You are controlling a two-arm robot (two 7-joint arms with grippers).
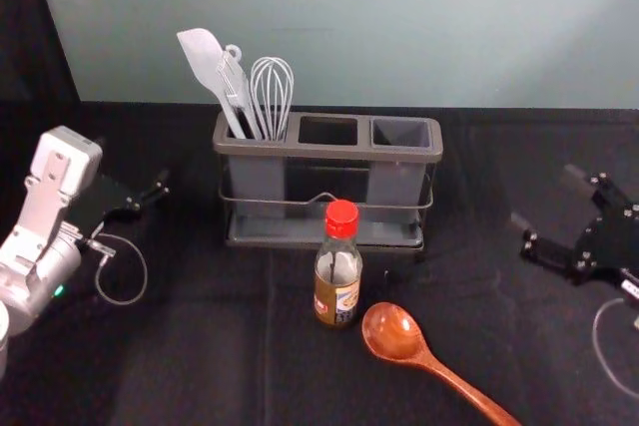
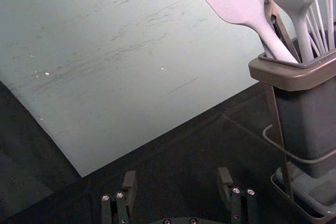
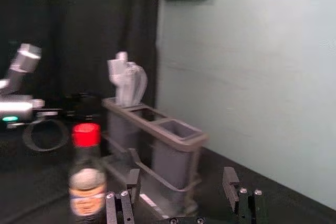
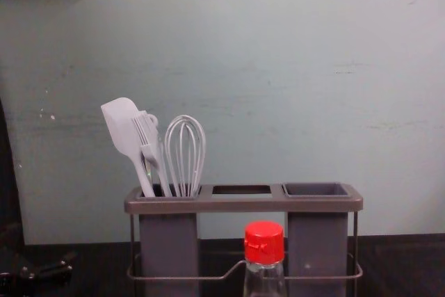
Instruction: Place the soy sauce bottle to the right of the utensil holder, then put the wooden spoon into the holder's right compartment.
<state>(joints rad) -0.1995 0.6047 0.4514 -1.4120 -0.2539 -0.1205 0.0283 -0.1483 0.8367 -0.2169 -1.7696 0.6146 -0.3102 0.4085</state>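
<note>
Presumably, the right gripper (image 3: 182, 177), at the head view's right edge, is wide open and empty to take first the bottle (image 1: 338, 281), centred before the holder (image 1: 319, 151), above the spoon (image 1: 392, 333), while the left gripper (image 2: 177, 177) idles at left, open and empty.

Table (image 1: 180, 356) draped in black cloth, faint creases showing. Utensil holder (image 1: 319, 150) standing upright toward far side, long front facing robot, tray base resting on cloth. Soy sauce bottle (image 1: 338, 286) upright on cloth in front of holder, apart from it, slightly right of holder's middle; red cap, clear upper part, label lower down. Wooden spoon (image 1: 394, 332), reddish brown, lying flat, bowl just beside bottle's base on right, handle slanting toward near right. Spoon well clear of holder.
</note>
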